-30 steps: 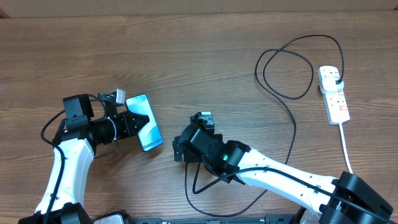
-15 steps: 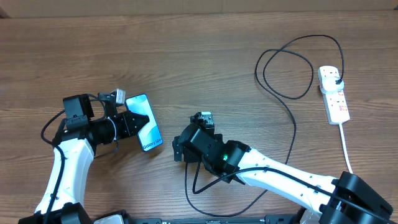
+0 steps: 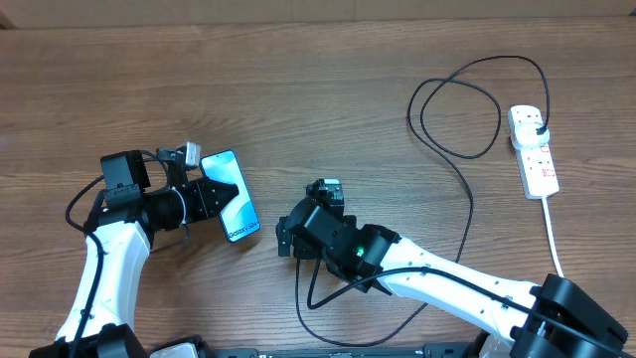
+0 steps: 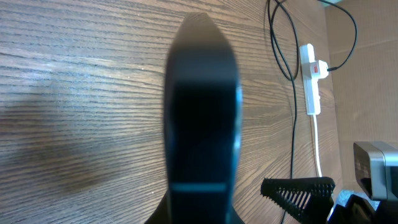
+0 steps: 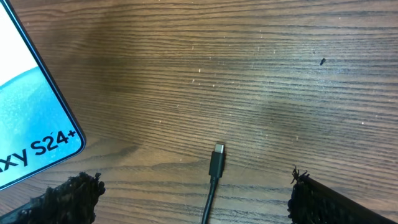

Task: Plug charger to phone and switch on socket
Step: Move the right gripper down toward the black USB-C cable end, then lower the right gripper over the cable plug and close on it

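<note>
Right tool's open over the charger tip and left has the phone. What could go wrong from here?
The charger tip lies loose on the table inside the open right tool; closing may nudge or skew it.
The left tool pinches the phone by one side; insertion force could twist it.
The cable loops beneath the right arm and may snag.

Top-down, close wrists; phone (image 3: 241, 212) perhaps shared

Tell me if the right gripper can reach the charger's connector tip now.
Probably yes: the right gripper is open and the connector tip lies on bare table between its fingers, uncovered.
</note>
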Motion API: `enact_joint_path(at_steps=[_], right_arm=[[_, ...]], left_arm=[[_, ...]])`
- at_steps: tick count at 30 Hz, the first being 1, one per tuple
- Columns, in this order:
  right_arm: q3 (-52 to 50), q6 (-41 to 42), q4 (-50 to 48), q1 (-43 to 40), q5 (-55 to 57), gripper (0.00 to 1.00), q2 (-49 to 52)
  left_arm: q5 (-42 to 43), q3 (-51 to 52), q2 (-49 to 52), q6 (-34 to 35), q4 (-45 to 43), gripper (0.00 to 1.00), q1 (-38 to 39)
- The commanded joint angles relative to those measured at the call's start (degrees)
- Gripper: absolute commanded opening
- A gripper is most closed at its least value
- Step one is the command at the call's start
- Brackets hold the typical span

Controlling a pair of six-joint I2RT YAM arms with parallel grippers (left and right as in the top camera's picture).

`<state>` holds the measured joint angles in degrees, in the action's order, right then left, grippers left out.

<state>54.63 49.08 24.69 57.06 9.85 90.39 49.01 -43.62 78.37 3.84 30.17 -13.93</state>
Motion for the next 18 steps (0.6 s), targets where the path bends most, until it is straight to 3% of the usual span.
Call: enact_joint_path(at_steps=[1, 18], right_arm=[[0.1, 0.7, -0.2, 0.2, 0.4, 1.00, 0.3], [0.1, 4.8, 0.5, 0.2, -2.3, 1.00, 4.8]], left_arm=[[2.0, 0.0, -1.5, -1.8, -0.2, 0.04, -0.2], [2.0, 0.0, -1.5, -1.8, -0.2, 0.04, -0.2]])
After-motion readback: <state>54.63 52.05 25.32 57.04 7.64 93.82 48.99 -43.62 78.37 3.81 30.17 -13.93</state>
